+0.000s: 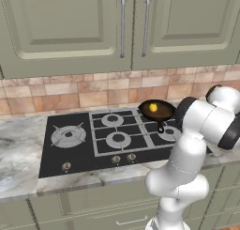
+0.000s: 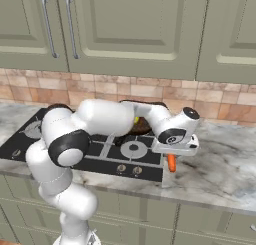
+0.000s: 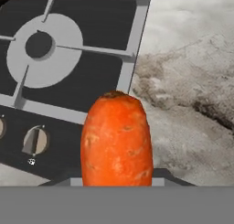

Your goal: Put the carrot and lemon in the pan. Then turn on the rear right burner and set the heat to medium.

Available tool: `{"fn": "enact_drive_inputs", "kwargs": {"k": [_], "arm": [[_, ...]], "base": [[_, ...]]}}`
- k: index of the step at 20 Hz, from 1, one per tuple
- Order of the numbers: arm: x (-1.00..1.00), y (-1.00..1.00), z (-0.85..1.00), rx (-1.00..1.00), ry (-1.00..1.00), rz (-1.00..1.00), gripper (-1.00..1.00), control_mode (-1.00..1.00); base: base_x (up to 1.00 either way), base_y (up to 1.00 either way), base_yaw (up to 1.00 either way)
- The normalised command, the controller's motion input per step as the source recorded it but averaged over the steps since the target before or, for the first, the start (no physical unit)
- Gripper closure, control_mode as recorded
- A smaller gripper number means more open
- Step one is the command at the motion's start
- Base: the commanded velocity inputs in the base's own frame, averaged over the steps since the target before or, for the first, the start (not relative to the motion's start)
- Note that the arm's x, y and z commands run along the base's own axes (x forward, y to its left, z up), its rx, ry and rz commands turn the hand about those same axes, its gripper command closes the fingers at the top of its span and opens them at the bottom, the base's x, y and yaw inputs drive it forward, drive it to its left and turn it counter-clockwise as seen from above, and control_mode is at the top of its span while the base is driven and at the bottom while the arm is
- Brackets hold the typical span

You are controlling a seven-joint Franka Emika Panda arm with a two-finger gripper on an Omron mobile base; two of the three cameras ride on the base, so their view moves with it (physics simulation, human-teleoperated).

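Marbled worktop is carrying the black hob, where the lemon is sitting in the pan at the rear right. From the right base, the carrot is hanging below the jaws, over the hob's front right edge. Hand view: the carrot is standing clamped between the closed jaws, to the right of a knob.

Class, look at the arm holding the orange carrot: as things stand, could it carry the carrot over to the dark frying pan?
Probably yes. The claw grips the tapered orange carrot beside the stove, and the dark round frying pan, holding the yellow lemon, sits close behind with nothing standing between them.
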Motion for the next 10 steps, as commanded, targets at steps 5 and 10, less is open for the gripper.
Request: {"fn": "enact_drive_inputs", "kwargs": {"k": [5, 10], "arm": [[0.43, 0.99, 0.16, -0.01, 0.00, 0.00, 1.00, -1.00], [0.47, 0.90, 0.12, 0.00, 0.00, -0.03, 1.00, -1.00]], "base": [[0.00, 0.00, 0.00], [0.00, 0.00, 0.00]]}}
